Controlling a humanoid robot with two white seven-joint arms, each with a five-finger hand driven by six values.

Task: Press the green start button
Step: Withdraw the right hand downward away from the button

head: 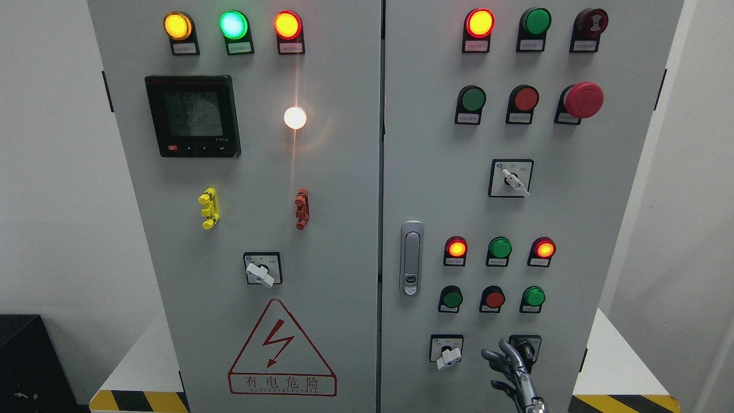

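Observation:
A grey control cabinet (321,241) fills the head view. Its right door carries green push buttons: one in the upper row (473,98), and two in the lower row (452,299) (534,296) either side of a red button (494,299). My right hand (503,364) rises from the bottom edge, below that lower row. Its dark metal fingers (492,355) are spread and relaxed, holding nothing, and they partly cover a black-framed selector switch (524,346). The hand touches no button. My left hand is out of view.
A red mushroom emergency stop (584,100) juts out at the upper right. A door handle (411,258) sits left of the lower buttons, with a white selector knob (448,357) beside my hand. Lit lamps line the top. Yellow-black tape (625,403) marks the base.

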